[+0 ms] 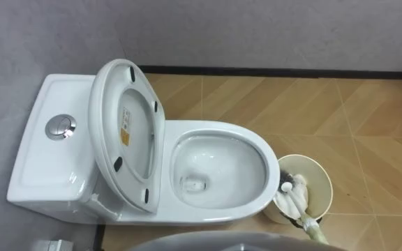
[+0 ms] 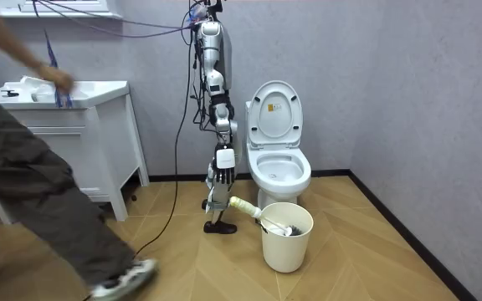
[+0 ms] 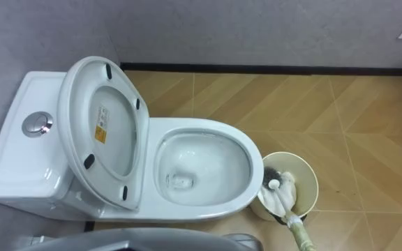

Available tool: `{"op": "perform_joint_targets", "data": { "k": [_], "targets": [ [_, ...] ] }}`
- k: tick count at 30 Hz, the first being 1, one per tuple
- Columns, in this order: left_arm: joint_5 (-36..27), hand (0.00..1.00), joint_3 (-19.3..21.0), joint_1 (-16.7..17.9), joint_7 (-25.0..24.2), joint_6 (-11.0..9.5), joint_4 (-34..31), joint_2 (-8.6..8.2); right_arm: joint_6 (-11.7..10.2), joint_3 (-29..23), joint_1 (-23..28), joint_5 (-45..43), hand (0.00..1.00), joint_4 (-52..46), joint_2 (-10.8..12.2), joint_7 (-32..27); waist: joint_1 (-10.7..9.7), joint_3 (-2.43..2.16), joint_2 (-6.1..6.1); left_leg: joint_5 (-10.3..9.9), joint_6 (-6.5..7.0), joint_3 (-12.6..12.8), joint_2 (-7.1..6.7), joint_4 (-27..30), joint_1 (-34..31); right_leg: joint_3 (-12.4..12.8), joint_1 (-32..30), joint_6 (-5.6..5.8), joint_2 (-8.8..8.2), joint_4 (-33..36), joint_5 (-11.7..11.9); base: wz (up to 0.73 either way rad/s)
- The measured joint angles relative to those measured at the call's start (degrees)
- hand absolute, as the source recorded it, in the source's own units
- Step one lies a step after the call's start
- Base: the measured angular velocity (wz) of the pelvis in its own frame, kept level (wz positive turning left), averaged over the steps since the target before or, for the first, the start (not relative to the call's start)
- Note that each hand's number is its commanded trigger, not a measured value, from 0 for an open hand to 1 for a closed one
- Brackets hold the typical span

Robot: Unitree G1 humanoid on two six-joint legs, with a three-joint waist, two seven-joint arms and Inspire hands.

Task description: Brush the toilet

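Observation:
A white toilet (image 1: 257, 150) stands against the grey wall with its lid and seat (image 1: 128, 132) raised against the tank (image 1: 40, 167). The bowl holds a little water. Right of the bowl, a cream bucket (image 1: 324, 187) on the floor holds the toilet brush (image 1: 292, 199) head down. Its pale handle (image 1: 311, 226) slants out toward the lower right. In the room view I stand at the toilet's side, on the room view's left. My right hand (image 2: 218, 180) hangs low, close to the end of the brush handle (image 2: 245, 206); whether it holds the handle is unclear.
A chrome flush button (image 1: 61, 127) sits on the tank top. The floor is wood-look tile with a dark skirting along the wall. A white washstand (image 2: 99, 125) stands on the room view's left, and a person (image 2: 40, 192) strides past it.

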Motion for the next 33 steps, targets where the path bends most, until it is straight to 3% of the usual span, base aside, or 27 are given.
{"op": "perform_joint_targets", "data": {
  "k": [11, 23, 33],
  "targets": [
    [-0.19, 0.0, 0.11, -0.99, 0.19, -0.43, 0.05, 0.02, -1.25, -0.15, 0.45, -0.05, 0.0, -0.01, 0.01, -2.4, 0.15, 0.06, 0.35, 0.0, 0.0, 0.05, -0.09, 0.09, 0.22, 0.0, 0.29, 0.01, -0.12, -0.12, -0.11, 0.0],
    [-0.23, 0.0, 0.6, -1.26, 5.38, -1.43, -0.03, 0.01, -2.49, -0.77, 1.9, -0.13, 0.0, -3.63, 0.02, -9.74, 0.1, -0.24, -0.06, 0.0, 0.0, 0.28, -0.09, 0.11, -0.36, 0.18, -0.46, 0.01, -0.08, 0.08, -0.1, -0.01],
    [-0.76, 0.0, 0.56, -1.14, 8.99, -5.25, 0.04, -0.11, -9.63, -2.91, 3.11, 1.08, 0.0, -17.11, 1.04, -16.74, 0.24, -0.29, 0.12, 0.01, 0.0, 1.41, -0.05, 0.11, -0.42, 1.46, -0.87, 0.01, 0.08, -0.18, -0.06, -0.05]
  ]
}}
